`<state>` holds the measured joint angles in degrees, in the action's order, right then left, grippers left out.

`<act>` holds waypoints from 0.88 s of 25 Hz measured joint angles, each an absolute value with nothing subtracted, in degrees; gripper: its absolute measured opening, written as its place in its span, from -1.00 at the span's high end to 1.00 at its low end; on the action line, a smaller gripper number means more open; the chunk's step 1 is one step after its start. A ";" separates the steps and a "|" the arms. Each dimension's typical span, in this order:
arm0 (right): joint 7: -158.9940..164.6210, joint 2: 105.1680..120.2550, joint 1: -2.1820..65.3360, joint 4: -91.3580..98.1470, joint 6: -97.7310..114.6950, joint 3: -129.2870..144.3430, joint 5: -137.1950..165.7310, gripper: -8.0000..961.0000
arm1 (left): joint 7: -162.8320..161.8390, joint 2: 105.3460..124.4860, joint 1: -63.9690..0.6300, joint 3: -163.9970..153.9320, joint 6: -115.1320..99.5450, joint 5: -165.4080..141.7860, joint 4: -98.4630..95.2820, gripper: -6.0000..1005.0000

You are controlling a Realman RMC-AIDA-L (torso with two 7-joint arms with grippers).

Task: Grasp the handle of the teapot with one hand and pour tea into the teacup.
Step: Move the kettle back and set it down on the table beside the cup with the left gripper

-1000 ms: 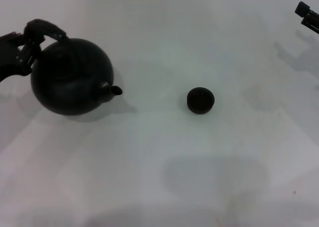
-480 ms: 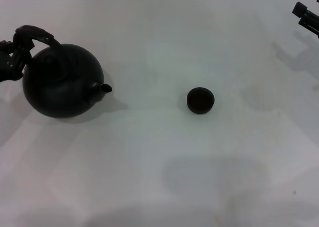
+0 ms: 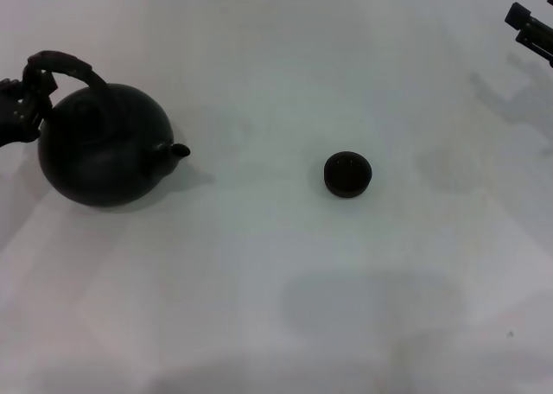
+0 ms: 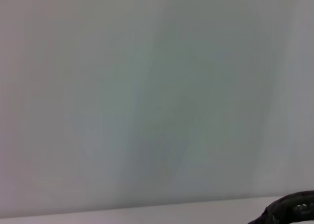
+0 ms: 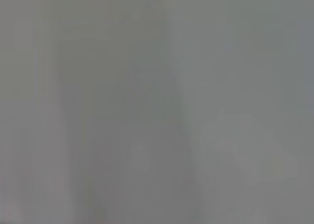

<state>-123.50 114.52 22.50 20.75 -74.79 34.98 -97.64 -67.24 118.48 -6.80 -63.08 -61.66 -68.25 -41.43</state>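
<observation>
Head view: over the last second my left gripper (image 3: 26, 100), clamped on the handle (image 3: 60, 66), had carried the teapot (image 3: 102, 145) back left, well apart from the teacup (image 3: 347, 174), so pouring looked done. My right gripper (image 3: 529, 27) sat parked far right; can't tell its fingers. Wrist views: left caught only a sliver of handle (image 4: 289, 211), right nothing.

White table (image 3: 285, 282), plain and matte. Being lowered onto it: black teapot (image 3: 99, 148) at far left, spout toward small dark teacup (image 3: 347, 174) near centre, well apart.
</observation>
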 joint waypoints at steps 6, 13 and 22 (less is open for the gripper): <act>-123.48 114.52 22.50 20.74 -74.82 34.98 -97.83 -0.74 | -68.23 118.48 -7.22 -63.05 -60.41 -69.20 -41.53 0.77; -123.48 114.52 22.54 20.74 -74.80 34.98 -97.92 -0.74 | -71.09 118.52 -9.39 -63.01 -56.94 -74.95 -42.02 0.77; -123.48 114.52 22.70 20.74 -74.54 34.57 -98.00 -0.74 | -72.66 118.52 -10.22 -63.02 -55.94 -76.66 -42.89 0.68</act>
